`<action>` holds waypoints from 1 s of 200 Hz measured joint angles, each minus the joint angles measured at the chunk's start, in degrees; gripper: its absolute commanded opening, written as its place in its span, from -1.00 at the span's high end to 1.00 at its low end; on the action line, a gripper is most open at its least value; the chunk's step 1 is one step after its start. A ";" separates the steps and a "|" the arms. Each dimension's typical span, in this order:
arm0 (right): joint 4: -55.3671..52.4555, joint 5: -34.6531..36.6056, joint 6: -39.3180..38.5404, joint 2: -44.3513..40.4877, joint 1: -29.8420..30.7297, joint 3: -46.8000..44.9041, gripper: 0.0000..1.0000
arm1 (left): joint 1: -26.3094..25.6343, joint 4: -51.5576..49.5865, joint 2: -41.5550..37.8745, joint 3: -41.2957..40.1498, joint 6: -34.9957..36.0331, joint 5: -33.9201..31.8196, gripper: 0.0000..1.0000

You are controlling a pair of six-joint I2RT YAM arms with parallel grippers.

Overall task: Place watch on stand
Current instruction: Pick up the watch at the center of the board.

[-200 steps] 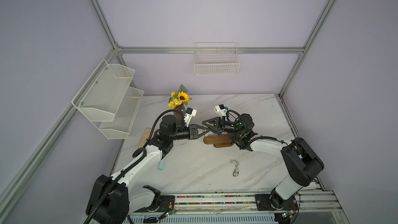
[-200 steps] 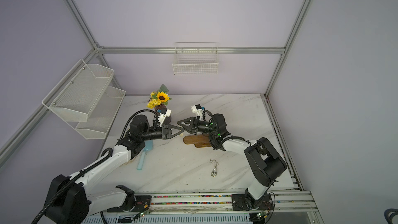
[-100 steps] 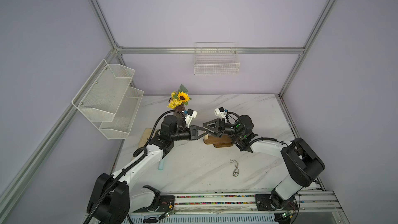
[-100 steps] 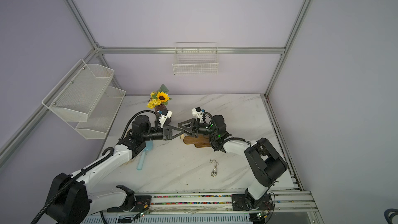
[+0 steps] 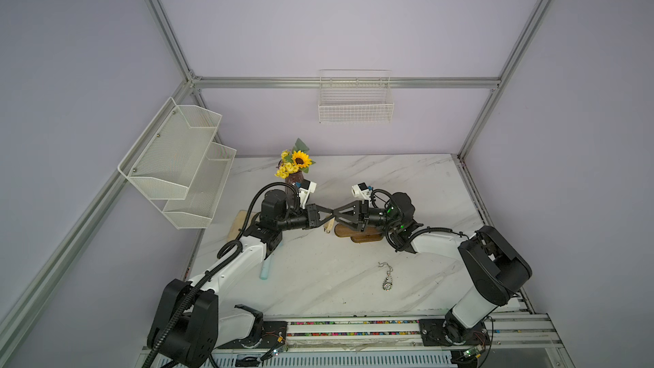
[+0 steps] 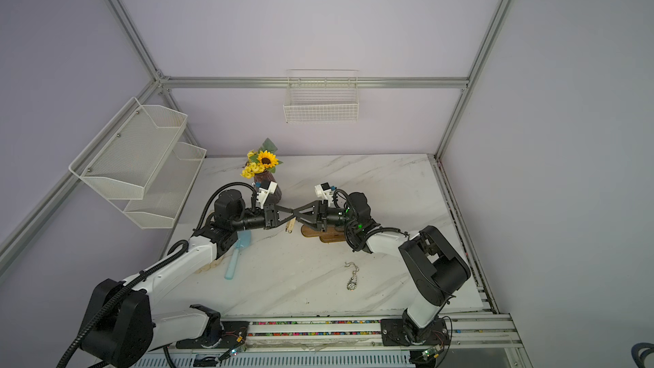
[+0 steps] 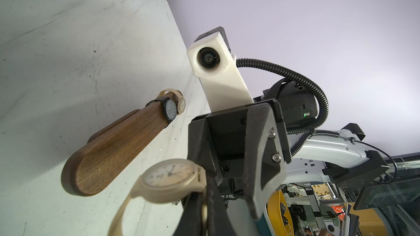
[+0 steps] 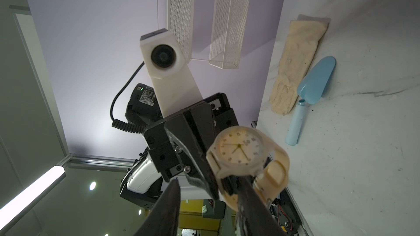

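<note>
Both arms reach in from the front rail & meet tip to tip over mid-table. Left arm rises diagonally from its base, elbow bent, forearm & wrist approx. horiz. Right arm's thick dark lower link tilts up from its base, the white forearm folds back low toward centre, wrist also approx. level. The left gripper (image 5: 329, 212) and right gripper (image 5: 339, 212) point straight at each other, tips touching or nearly so in both top views. Btwn them hangs the beige round-faced watch (image 5: 329, 225) w/ pale dial & soft strap. It is off the table, just beside the rounded end of the dark brown wooden stand (image 5: 345, 231) w/ long horiz. bar on a small flat base, and not on the bar. In left wrist view the left gripper's fingers (image 7: 218, 219) are pinched together on the strap right by the case. The right gripper's jaws stand apart w/ nothing clamped btwn them. In right wrist view one of its fingers (image 8: 252, 212) sits against or through the strap loop, can't tell which. The bar's far end carries a black-dial watch (image 7: 169, 110) & a second beige watch (image 7: 181, 104), side by side. On the white marble table (image 5: 318, 295) a silver chain (image 5: 387, 277) w/ small round pendant lies toward the front, well apart from the stand. A pale blue plastic scoop (image 6: 233, 263) lies partly under the left arm. A sunflower bouquet (image 5: 297, 161) in a dark vase stands behind the left wrist.
</note>
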 measured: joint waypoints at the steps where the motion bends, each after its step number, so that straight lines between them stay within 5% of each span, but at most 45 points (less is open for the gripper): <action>1: 0.02 0.00 0.02 0.07 0.00 0.00 0.12 | 0.00 0.00 -0.02 -0.02 0.02 0.00 0.85; 141: 13.46 -0.22 7.34 6.95 -0.44 0.46 0.26 | -4.52 -0.72 -0.63 -0.70 2.03 -0.63 0.89; 200: 8.04 -1.31 4.74 3.19 -1.55 0.46 0.61 | -4.55 -1.40 -0.68 -1.77 3.58 -1.51 0.88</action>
